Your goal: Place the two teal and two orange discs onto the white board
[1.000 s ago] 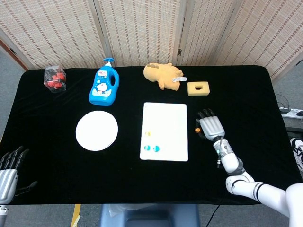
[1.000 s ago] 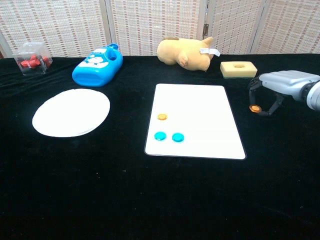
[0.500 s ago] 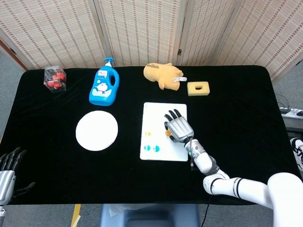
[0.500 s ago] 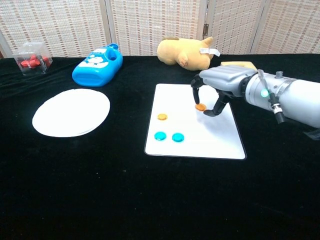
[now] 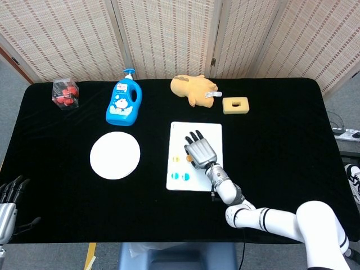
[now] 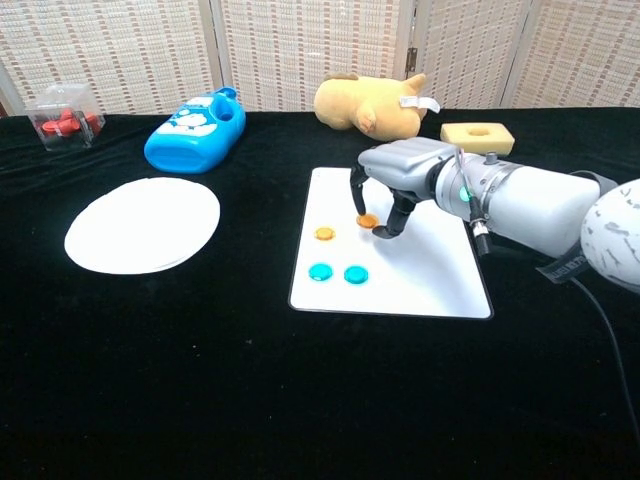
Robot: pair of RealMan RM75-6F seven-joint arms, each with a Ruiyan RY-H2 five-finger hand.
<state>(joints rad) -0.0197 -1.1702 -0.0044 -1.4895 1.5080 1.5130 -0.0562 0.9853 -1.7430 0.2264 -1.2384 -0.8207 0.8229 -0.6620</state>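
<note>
The white board [image 5: 211, 135] [image 6: 430, 270] lies at the table's middle. On it sit two teal discs [image 6: 320, 271] [image 6: 355, 274] side by side and one orange disc [image 6: 324, 234] [image 5: 175, 159]. My right hand [image 5: 201, 151] [image 6: 398, 176] hovers over the board's left half and pinches the second orange disc [image 6: 367, 220] between thumb and finger, just right of the orange disc lying on the board. In the head view the teal discs [image 5: 180, 176] show below that hand. My left hand [image 5: 8, 199] hovers at the lower left edge, fingers apart, holding nothing.
A white plate [image 5: 115, 154] lies left of the board. A blue bottle [image 5: 123, 102], a box of red pieces [image 5: 64, 93], a yellow plush toy [image 5: 194, 88] and a yellow sponge block [image 5: 235, 104] line the far side.
My right hand has carried the orange disc leftward, from beside the board's right edge to over its left half. The left hand has barely moved.
</note>
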